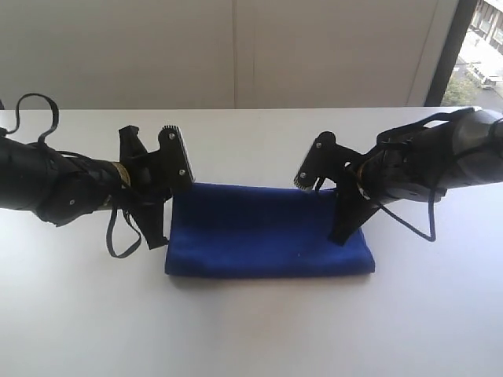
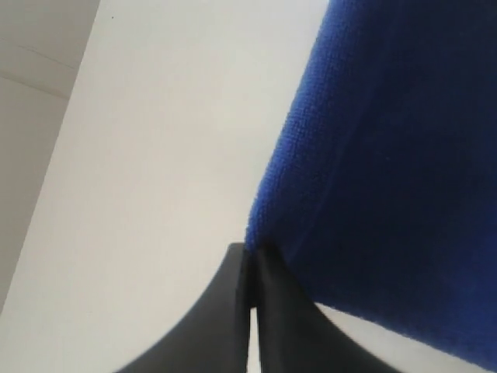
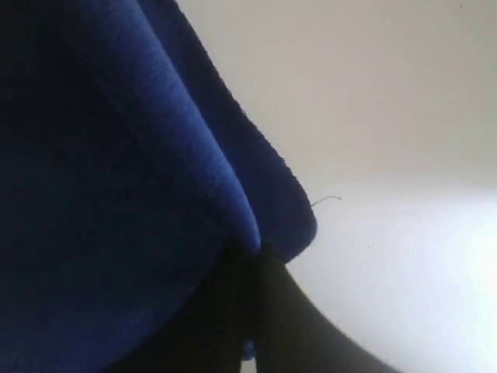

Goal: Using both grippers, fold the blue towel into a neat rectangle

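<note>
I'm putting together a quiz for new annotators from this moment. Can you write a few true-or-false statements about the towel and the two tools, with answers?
1. The blue towel lies on a white table. True.
2. The left tool has its jaws wide open. False: they are closed together, right at a corner of the towel.
3. The two tools are at opposite ends of the towel. True.
4. A second, red cloth lies beside the towel. False: the blue towel is the only cloth in view.
5. The right tool has its jaws closed at the towel's edge. True.
</note>
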Action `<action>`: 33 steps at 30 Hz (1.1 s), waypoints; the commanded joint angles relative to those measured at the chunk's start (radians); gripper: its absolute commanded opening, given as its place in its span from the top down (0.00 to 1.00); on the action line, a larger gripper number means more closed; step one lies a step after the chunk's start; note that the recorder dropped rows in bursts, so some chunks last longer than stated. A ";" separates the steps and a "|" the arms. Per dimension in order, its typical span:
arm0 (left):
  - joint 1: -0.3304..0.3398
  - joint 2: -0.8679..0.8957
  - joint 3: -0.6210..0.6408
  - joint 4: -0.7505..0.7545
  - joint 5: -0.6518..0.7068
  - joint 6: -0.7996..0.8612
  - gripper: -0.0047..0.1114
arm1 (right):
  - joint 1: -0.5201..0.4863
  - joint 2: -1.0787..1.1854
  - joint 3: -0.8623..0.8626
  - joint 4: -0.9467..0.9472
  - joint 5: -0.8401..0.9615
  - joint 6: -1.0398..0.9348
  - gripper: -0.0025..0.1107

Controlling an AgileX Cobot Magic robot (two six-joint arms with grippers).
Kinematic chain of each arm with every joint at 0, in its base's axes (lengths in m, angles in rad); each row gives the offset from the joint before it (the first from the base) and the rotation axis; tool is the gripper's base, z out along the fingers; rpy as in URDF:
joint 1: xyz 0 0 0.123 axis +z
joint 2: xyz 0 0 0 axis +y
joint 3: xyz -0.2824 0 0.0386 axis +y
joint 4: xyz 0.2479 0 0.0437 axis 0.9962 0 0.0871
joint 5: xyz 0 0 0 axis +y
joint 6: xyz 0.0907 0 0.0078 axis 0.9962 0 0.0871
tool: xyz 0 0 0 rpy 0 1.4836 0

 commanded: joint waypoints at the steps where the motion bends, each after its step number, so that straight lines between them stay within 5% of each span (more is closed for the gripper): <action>1: 0.004 0.053 -0.002 -0.008 -0.013 0.003 0.96 | -0.008 0.003 -0.006 -0.004 0.001 0.012 0.98; 12: 0.019 0.171 -0.059 -0.042 -0.039 0.025 0.94 | -0.059 0.090 -0.010 -0.004 -0.076 0.029 0.94; 13: 0.023 0.173 -0.059 -0.042 -0.028 0.025 0.91 | -0.059 0.098 -0.013 -0.004 -0.076 0.029 0.90; 16: 0.034 0.173 -0.059 -0.042 -0.025 0.025 0.59 | -0.059 0.101 -0.014 -0.015 -0.074 -0.010 0.53; 17: 0.034 0.173 -0.059 -0.042 -0.034 0.025 0.54 | -0.059 0.099 -0.019 -0.015 -0.065 -0.011 0.51; 33: 0.034 0.078 -0.059 -0.047 -0.041 0.025 0.48 | -0.070 0.064 -0.141 -0.024 -0.018 -0.011 0.53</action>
